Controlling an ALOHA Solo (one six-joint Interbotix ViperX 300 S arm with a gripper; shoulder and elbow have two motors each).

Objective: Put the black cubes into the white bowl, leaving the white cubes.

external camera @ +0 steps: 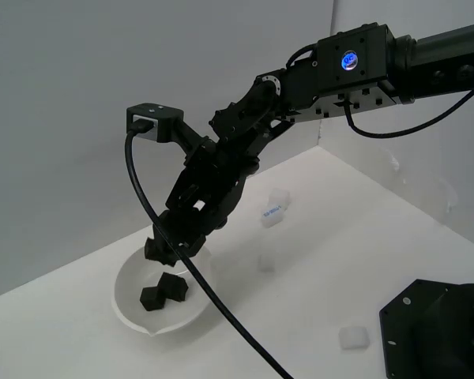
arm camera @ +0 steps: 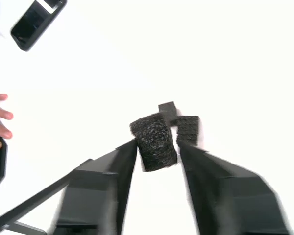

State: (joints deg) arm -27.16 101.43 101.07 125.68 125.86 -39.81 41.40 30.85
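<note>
Exterior view: even, diffuse lighting, moderately bright; the grey wall is darker than the white counter (external camera: 363, 237). Shadows faint and soft, the clearest inside the glossy round white bowl (external camera: 126, 294). A lit blue indicator shows on the black arm housing (external camera: 349, 61). Focus acceptable; translucent white cubes (external camera: 354, 338) show low contrast against the counter.

Wrist view: heavily overexposed, background blown out to plain white, no surface detail. The black end effector (arm camera: 157, 147) fingers (arm camera: 220, 191) are smeared with blur; the matte black cube (arm camera: 154, 142) between them appears grainy.
</note>
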